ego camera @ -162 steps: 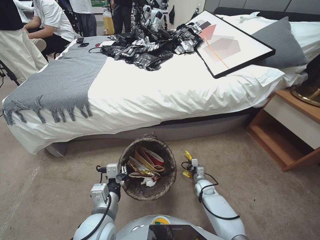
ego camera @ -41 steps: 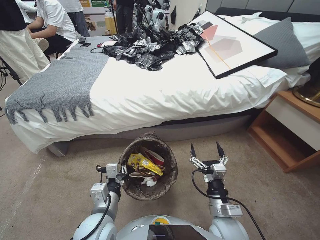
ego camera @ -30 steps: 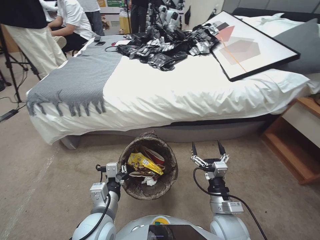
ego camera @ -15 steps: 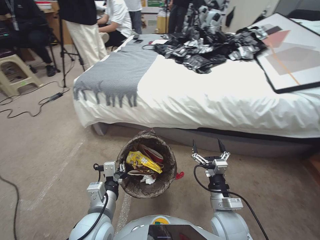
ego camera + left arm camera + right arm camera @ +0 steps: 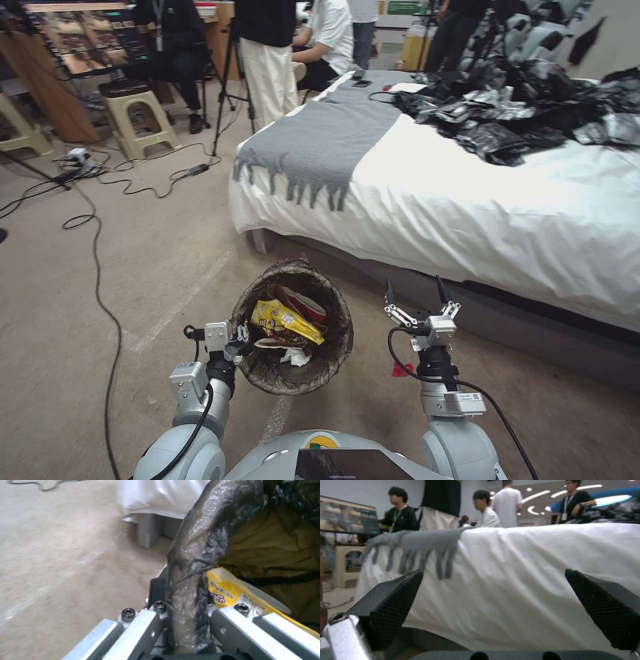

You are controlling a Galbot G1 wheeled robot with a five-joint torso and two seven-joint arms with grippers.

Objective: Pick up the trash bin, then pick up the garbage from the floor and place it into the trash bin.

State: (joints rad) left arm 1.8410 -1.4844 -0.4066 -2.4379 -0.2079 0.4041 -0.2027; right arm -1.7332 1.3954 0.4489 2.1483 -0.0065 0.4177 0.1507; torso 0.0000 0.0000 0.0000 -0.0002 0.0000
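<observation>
The left gripper [image 5: 239,347] is clamped on the bin [image 5: 293,385] rim; the right gripper [image 5: 413,293] is spread, empty, with a red scrap [image 5: 400,369] on the floor just below it, nearer this arm.

A bed [image 5: 480,220] draped in a white sheet is seen on beige carpet [image 5: 133,267] — a fringed grey throw [image 5: 327,143] and crumpled black-and-silver foil bags [image 5: 520,113] are laid on it. Cables [image 5: 100,220] and a stool [image 5: 137,113] are seen beyond.

Left gripper [image 5: 241,347] clamps the trash bin [image 5: 333,347] rim; right gripper [image 5: 413,293] spread beside it.
</observation>
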